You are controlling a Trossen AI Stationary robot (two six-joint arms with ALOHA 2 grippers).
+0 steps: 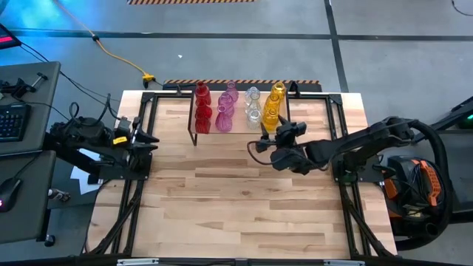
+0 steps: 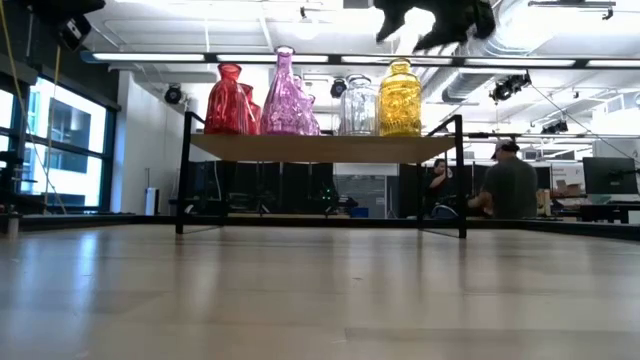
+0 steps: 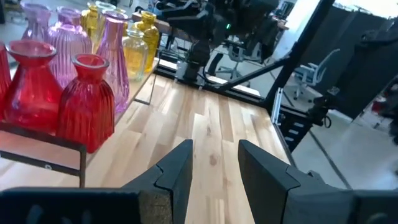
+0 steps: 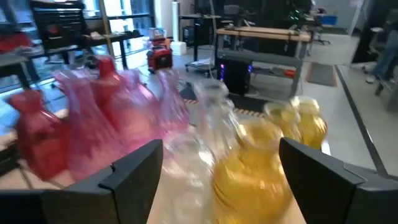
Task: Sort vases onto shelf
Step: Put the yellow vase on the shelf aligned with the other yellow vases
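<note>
The shelf stands at the table's far middle on thin black legs. On its plank the vases stand upright in colour groups: red, pink, clear and yellow. My right gripper hangs open and empty in the air at the shelf's near right corner, just short of the yellow vases. In the low view it shows high above the shelf. My left gripper waits open and empty over the table's left edge.
Black frame rails run along both sides of the table. Bare wooden tabletop lies between the shelf and the near edge. A keyboard sits off the table's left. People sit in the room beyond.
</note>
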